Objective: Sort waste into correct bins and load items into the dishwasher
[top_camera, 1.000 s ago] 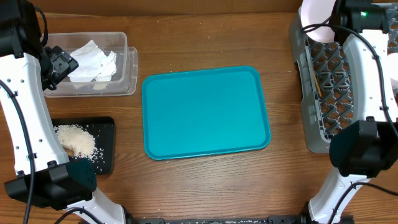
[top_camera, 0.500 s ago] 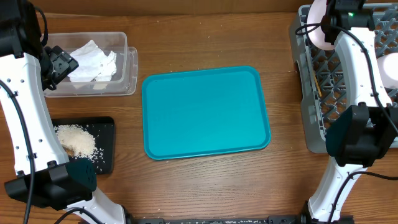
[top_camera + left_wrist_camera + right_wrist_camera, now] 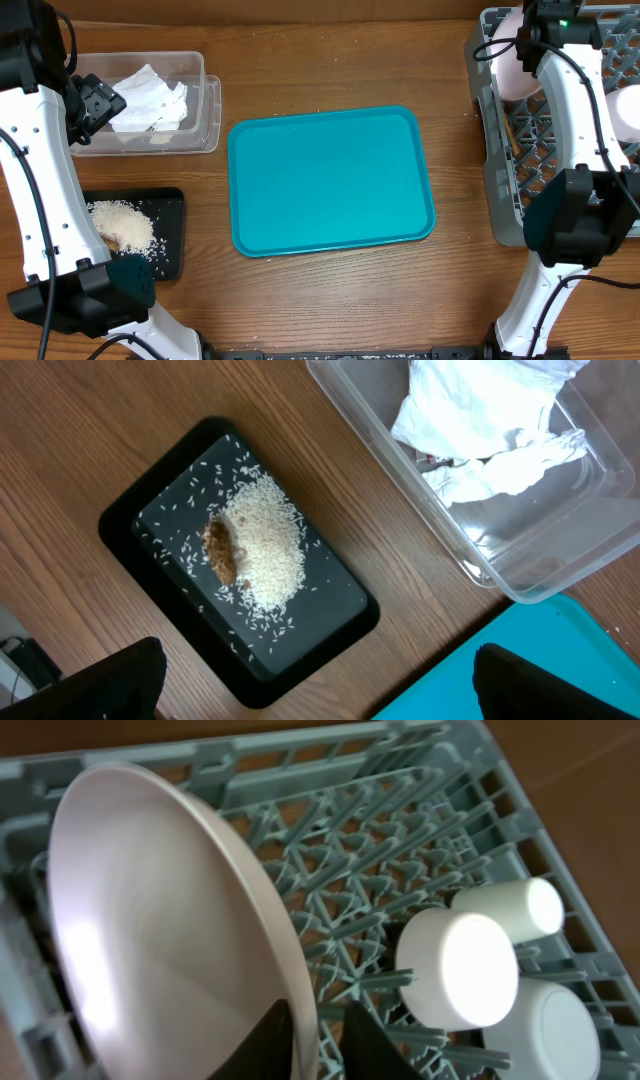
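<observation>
Right claw is narrow, a finger on each side of the rim of the round white plate — whether it pinches the rim or only straddles it, I cannot tell. That plate stands on edge, leaning, among the pegs of the grey dish rack, near an upturned white bowl.

Left claw gapes wide and empty over the desk — under it the black tray carries rice and a brown scrap, and the clear tub holds the crumpled napkin.
</observation>
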